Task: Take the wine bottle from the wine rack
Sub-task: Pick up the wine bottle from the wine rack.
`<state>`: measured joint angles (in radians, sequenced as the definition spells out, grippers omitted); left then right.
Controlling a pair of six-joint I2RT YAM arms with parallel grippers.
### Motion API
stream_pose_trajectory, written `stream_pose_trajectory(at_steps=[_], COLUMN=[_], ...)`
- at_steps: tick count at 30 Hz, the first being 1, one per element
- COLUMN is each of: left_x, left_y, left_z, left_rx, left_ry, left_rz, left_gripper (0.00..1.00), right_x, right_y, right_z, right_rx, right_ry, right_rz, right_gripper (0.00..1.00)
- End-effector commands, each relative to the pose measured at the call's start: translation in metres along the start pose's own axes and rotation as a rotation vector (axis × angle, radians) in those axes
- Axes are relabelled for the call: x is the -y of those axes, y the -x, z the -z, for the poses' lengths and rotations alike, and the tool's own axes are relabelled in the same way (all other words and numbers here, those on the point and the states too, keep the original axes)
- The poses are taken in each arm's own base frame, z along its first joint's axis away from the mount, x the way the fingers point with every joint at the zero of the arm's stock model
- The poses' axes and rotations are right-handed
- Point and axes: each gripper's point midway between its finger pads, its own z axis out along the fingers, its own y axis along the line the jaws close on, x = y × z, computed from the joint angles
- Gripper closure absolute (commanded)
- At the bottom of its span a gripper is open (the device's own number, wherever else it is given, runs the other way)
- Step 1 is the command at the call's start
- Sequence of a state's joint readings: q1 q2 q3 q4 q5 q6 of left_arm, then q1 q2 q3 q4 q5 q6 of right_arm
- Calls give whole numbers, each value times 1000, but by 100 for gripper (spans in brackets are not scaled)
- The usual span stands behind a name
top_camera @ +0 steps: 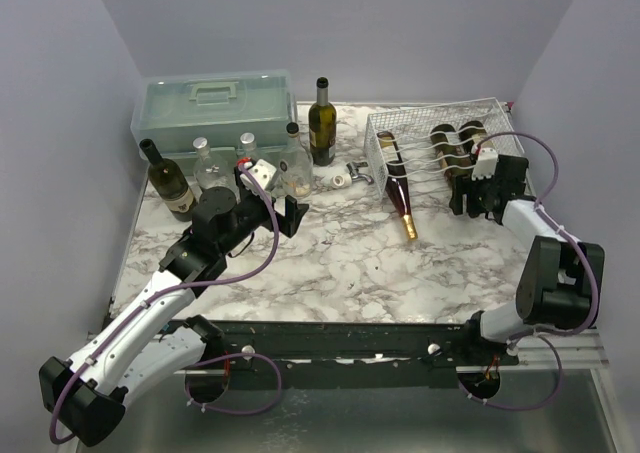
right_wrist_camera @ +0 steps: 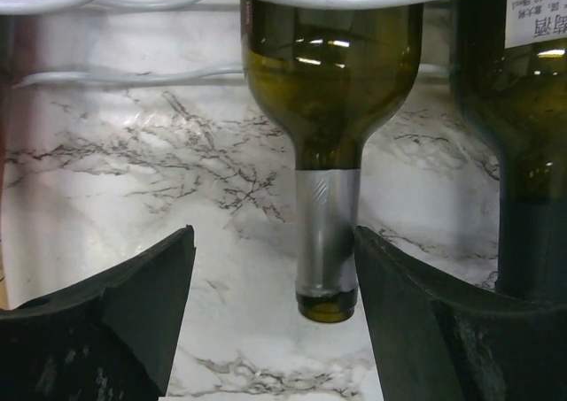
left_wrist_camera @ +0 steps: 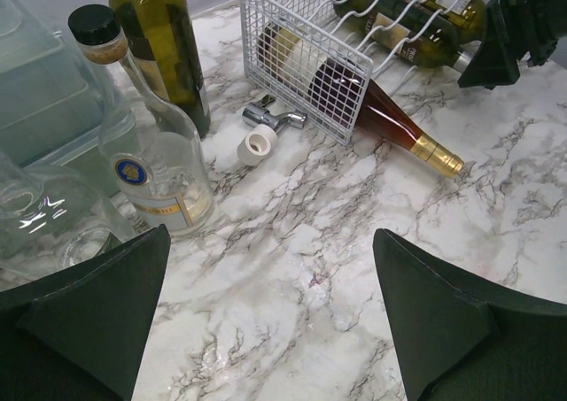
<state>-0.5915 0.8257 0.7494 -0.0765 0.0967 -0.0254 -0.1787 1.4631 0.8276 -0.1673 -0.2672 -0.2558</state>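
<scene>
Green glass wine bottle, wavy wire rack

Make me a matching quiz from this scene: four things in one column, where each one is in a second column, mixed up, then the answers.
Things
1. pale green toolbox
2. gold-necked bottle
3. silver-necked bottle
4. small white ring

Places
A. loose on the marble, just left of the wine rack
B. lying in the rack, neck between the open fingers of the right gripper
C. back left of the table
D. lying at the rack's left end, neck poking out over the marble

Pairs: 1-C, 2-D, 3-B, 4-A
</scene>
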Motion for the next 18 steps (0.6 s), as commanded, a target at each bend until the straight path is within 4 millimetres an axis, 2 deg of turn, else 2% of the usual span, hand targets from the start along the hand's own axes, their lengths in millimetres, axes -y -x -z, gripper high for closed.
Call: stream_pose_trajectory(at_steps=[1,6,10,18], left_x=[0,0,0,-3], left_y=[3,3,3,3], left_z=[3,3,3,3], left_rx=[18,18,19,19], left_ry=[8,8,8,21], left_rz=[-11,-11,-13,-20], left_gripper=[1,1,1,1], right_x=[22,25,22,21], right_y=[17,14,14,16], right_z=[-10,-21,-30,-51], right_rx=[32,13,10,-1], right_ry=[-67,-65,-30,11], right_rz=[21,18,17,-3], right_gripper=[25,26,35,41])
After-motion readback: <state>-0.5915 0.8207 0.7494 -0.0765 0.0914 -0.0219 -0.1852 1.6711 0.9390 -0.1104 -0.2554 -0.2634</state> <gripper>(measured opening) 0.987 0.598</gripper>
